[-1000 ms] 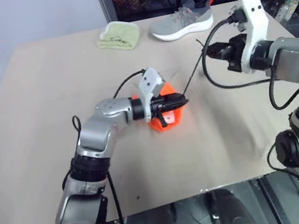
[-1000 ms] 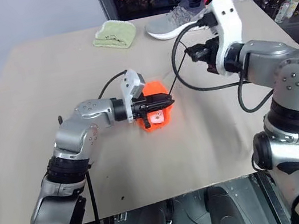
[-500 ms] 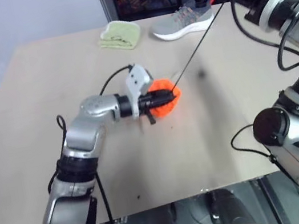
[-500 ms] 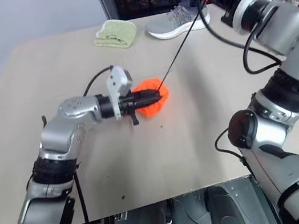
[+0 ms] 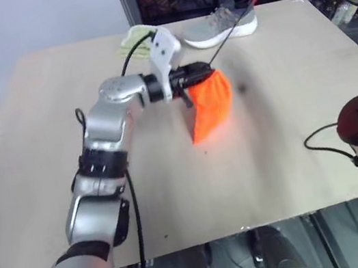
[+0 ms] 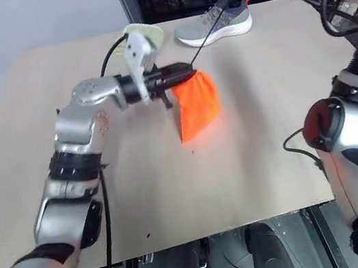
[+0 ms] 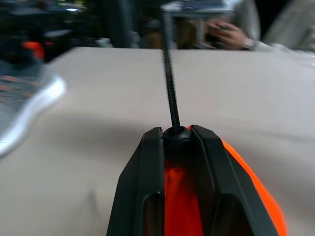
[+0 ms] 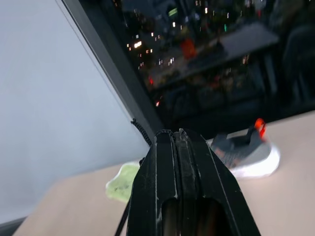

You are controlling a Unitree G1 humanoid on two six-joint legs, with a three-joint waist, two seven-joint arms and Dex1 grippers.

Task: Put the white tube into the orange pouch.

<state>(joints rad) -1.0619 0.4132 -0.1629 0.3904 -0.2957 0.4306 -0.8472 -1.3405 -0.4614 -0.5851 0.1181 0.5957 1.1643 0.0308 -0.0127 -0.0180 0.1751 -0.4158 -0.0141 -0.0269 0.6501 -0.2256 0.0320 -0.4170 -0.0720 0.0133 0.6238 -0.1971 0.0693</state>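
The orange pouch [image 5: 210, 104] hangs in the air above the table [image 5: 44, 116], its body drooping below its gathered mouth. My left gripper [image 5: 208, 68] points level and is shut on that mouth, its fingers [image 7: 150, 162] clamping the orange fabric and the black cord stopper. A thin dark cord [image 5: 235, 16] runs taut from the mouth, up and to the right. My right gripper [image 8: 176, 133], raised high, is shut on this cord, which trails beside its fingers [image 8: 141, 132]. The white tube is hidden.
A grey shoe [image 5: 219, 26] and a folded pale green cloth [image 5: 131, 41] lie at the table's far edge, just behind the left gripper. Small bottles [image 5: 346, 11] stand off the far right corner. A person's hand [image 7: 229, 34] rests beyond the table.
My left gripper has lifted the pouch off the table, up and away from me, so it now hangs. My right arm rose out of the head views, drawing the cord tight.
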